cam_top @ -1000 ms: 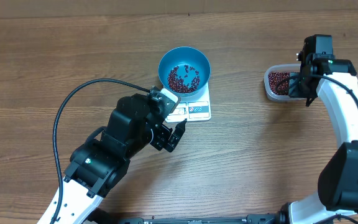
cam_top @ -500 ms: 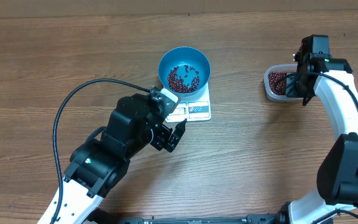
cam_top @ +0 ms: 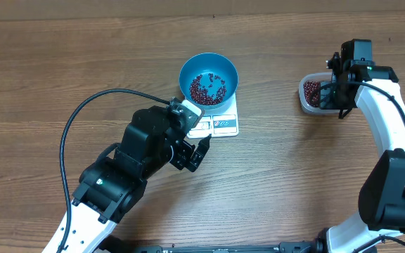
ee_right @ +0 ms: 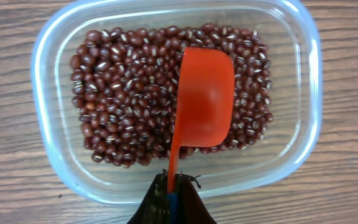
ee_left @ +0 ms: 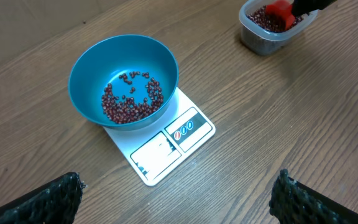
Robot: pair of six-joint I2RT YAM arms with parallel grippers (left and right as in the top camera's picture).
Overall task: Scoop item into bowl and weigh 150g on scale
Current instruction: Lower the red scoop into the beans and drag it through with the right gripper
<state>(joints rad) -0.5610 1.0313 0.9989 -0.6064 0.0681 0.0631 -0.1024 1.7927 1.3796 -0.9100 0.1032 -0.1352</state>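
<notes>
My right tool (ee_right: 171, 194) is clamped on the handle of a red plastic scoop (ee_right: 205, 99), its cup lying among the small dark red-brown beans (ee_right: 123, 93) in a clear plastic tub (ee_right: 42, 124). My left tool (ee_left: 176, 200) hangs spread wide near the flat white scale (ee_left: 166, 152) carrying the round bright blue bowl (ee_left: 89, 68) with more beans; the scale's printed marks are unreadable.

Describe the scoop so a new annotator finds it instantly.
On the wooden table, skip the blue bowl on the white scale and go to the clear plastic tub of red-brown beans on the robot's right. The scoop is in that tub, its handle pinched by the right gripper. It is the only bright orange-red, smooth plastic piece among the dark beans.
</notes>
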